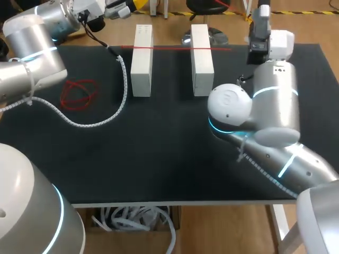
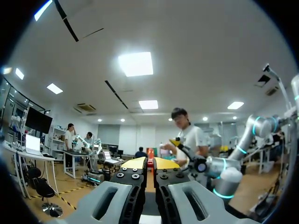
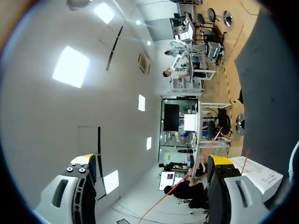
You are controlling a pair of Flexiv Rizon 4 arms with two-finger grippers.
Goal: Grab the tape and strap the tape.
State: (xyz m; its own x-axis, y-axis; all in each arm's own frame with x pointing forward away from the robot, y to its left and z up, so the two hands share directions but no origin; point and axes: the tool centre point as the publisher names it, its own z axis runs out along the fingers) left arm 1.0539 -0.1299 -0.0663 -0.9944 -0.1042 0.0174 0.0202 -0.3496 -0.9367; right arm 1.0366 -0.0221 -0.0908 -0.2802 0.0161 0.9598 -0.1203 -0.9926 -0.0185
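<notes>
Red tape [image 1: 169,47] stretched thin and straight across 2 white blocks [image 1: 142,61].
Only the head view shows that whole span at the table's far side. My left wrist view shows my left gripper [image 2: 150,163] pinched together on a red end. In my right wrist view, my right gripper [image 3: 152,161] stands wide apart, with the tape running between its fingers.

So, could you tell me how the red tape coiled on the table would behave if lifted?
The red tape lies in loose tangled loops, so it is probably floppy and would dangle. It looks thin, so likely light and apt to snag.
</notes>
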